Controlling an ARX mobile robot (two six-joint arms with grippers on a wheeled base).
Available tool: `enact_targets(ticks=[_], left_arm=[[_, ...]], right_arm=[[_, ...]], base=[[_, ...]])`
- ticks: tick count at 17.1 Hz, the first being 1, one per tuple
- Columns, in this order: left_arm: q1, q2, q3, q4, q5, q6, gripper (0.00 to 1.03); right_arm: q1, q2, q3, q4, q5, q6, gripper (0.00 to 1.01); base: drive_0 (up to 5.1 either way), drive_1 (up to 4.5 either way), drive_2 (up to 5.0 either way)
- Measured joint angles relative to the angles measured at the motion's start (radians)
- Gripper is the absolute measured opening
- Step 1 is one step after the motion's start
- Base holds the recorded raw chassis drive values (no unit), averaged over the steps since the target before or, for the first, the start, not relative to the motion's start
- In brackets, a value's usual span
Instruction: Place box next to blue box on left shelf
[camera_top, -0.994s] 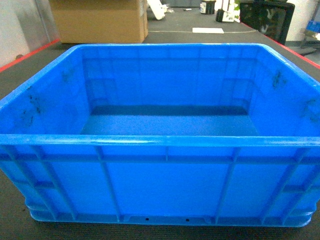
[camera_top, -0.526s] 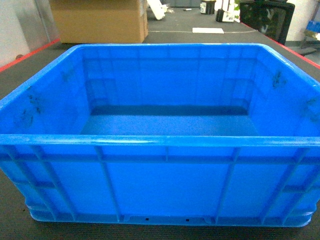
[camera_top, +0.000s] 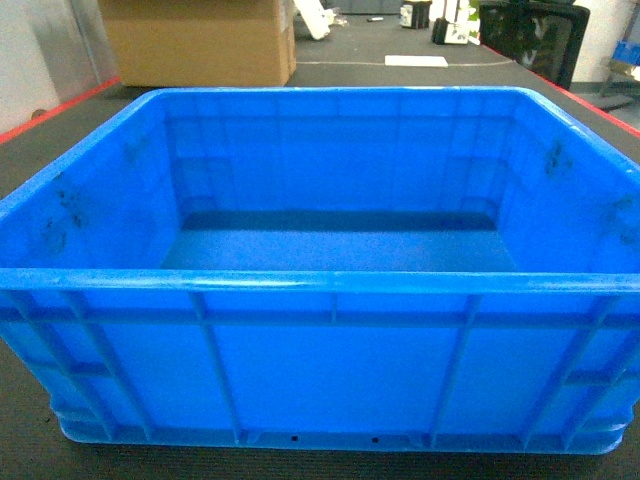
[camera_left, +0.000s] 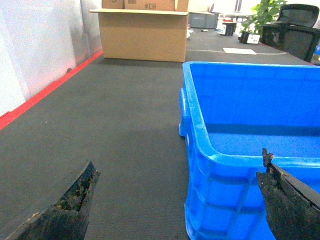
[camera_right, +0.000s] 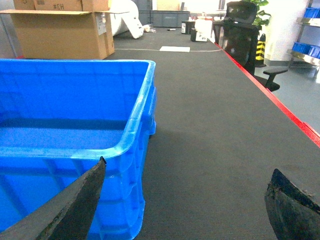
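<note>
Two grippers, left gripper (camera_left: 175, 200) and right gripper (camera_right: 185, 200), are held spread wide at the box's (camera_top: 320, 300) near corners, at nine and three o'clock; if unevenly clamped, it could tip when lifted.

Both claws (camera_left: 175, 200) (camera_right: 185, 200) wide apart — seemingly level.
</note>
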Motion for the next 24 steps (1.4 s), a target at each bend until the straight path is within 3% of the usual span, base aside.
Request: enact_targets(ticks=[18,19,20,21,22,23,24], left_arm=[[0.0,0.0,0.0,0.0,0.0,0.0,0.98],[0.0,0.026,0.001,0.012,0.038,-0.011,0.98],[-0.03,0.153,0.014,0.13,0.041,-0.015,0.98],[-0.043,0.32,0.059,0.268,0.065,-0.026,0.98],[-0.053,0.475,0.128,0.393,0.065,-0.027,0.98],[-0.068,0.708,0.262,0.544,0.068,-0.031,0.98],[-0.085,1.017,0.446,0.594,0.043,-0.029,0.98]], right_arm=[[0.0,0.0,0.0,0.0,0.0,0.0,0.98],[0.016,0.009,0.002,-0.008,0.043,0.001,0.98],[0.088,0.127,0.02,0.057,0.209,0.008,0.98],[0.105,0.295,0.076,0.182,0.267,0.009,0.98],[0.101,0.437,0.156,0.285,0.266,0.01,0.98],[0.089,0.656,0.319,0.359,0.217,0.029,0.98],[0.069,0.964,0.528,0.302,0.126,0.066,0.98]], base=[[0.0,0.0,0.0],[0.0,0.0,0.0],[0.0,0.0,0.0],[0.0,0.0,0.0],[0.0,0.0,0.0],[0.0,0.0,0.0],[0.0,0.0,0.0]])
